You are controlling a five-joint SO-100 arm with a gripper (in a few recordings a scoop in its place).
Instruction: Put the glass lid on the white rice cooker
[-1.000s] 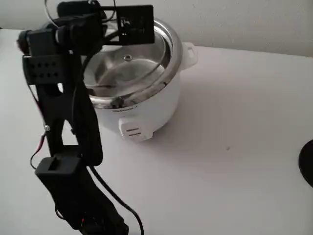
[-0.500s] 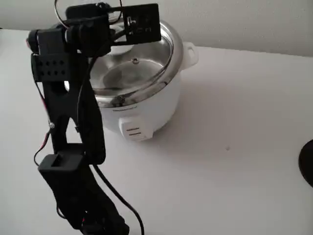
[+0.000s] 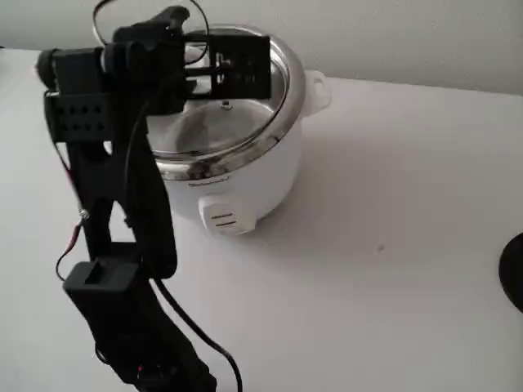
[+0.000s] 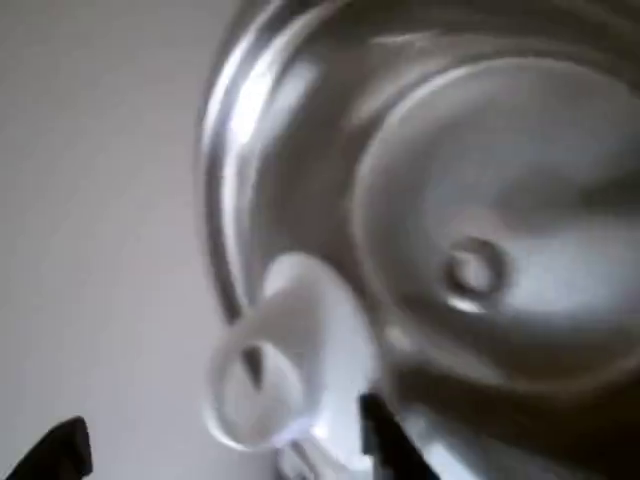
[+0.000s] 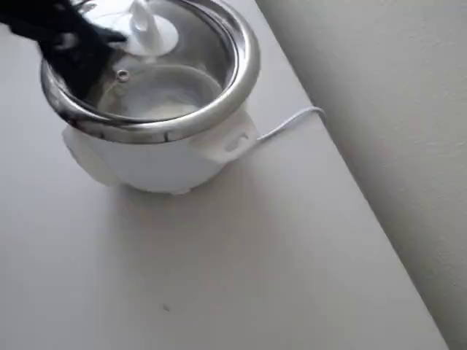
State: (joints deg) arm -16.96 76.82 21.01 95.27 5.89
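Note:
The white rice cooker point(image 3: 245, 180) stands at the back left of the table in the fixed view, its steel rim point(image 5: 244, 65) wide and shiny. The glass lid point(image 3: 204, 126) lies within that rim, its small vent grommet point(image 5: 122, 74) facing up. My black gripper point(image 3: 237, 69) hovers over the far side of the cooker. In the wrist view the gripper point(image 4: 225, 450) is open, its two dark fingertips point(image 4: 385, 440) standing either side of the lid's white knob point(image 4: 280, 370) with a gap on the left. From overhead the gripper point(image 5: 80, 44) sits beside the knob point(image 5: 142, 25).
My own arm point(image 3: 122, 229) and its cable rise in front of the cooker on the left. A white cord point(image 5: 292, 120) trails from the cooker toward the wall. A dark round object point(image 3: 515, 269) pokes in at the right edge. Bare table point(image 3: 392, 245) lies to the right.
The gripper has dropped lower over the cooker and the lid has gone from tilted to lying down inside the rim. The jaws now stand apart around the knob.

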